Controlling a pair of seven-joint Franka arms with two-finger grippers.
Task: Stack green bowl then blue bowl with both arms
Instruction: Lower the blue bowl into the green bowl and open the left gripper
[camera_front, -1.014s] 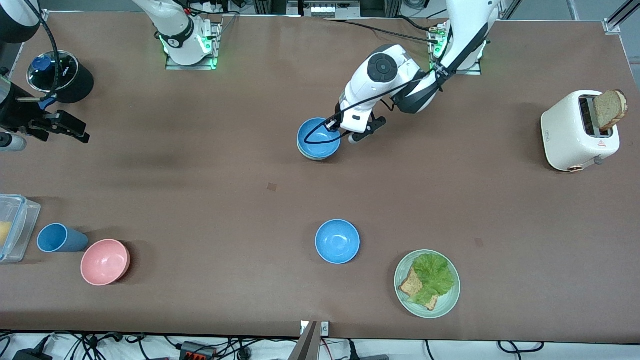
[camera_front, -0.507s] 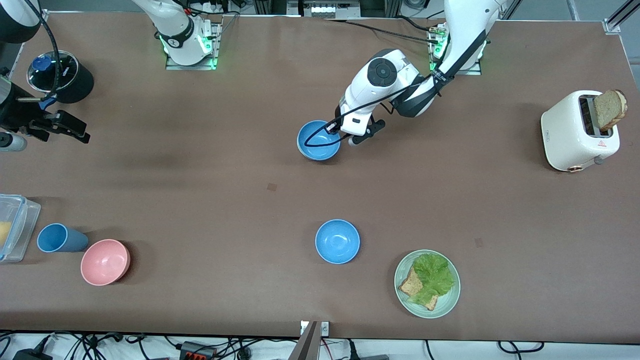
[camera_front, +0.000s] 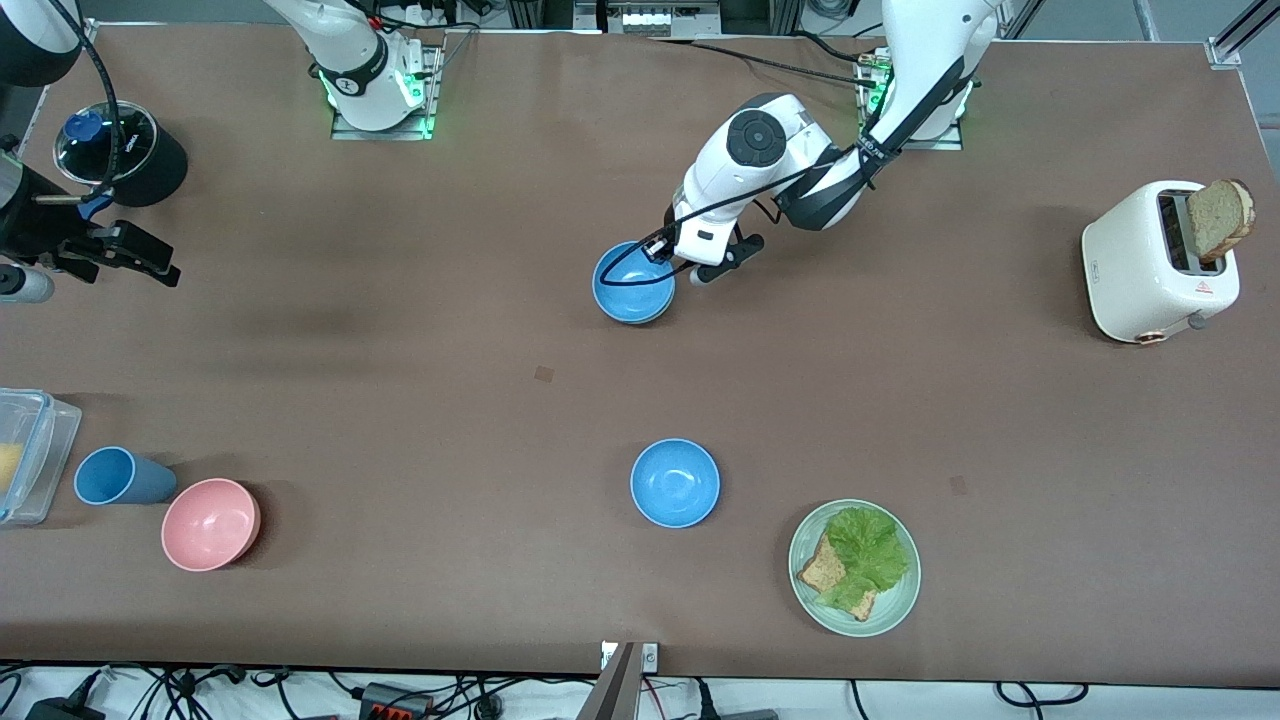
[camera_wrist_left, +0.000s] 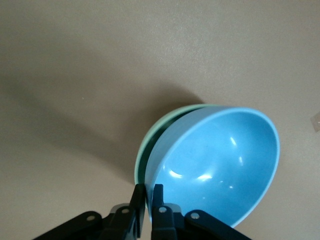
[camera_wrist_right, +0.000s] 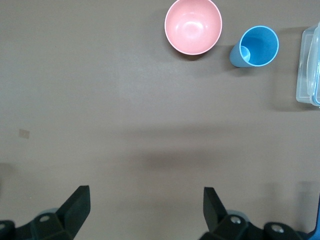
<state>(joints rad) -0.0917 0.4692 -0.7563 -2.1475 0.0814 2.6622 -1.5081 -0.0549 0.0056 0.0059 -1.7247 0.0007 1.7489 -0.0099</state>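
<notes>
Glossy blue bowl — light, stiff, likely slippery — rim pinched between left gripper fingers, nested in green bowl; right gripper waits, spread.

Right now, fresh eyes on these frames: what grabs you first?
The left gripper, mid-table near the arm bases, is pinching the rim of the blue bowl, which sits tilted inside the green bowl. The right gripper waits wide open at the right arm's end of the table, holding nothing. A white toaster with bread sticking out stands at the left arm's end.
</notes>
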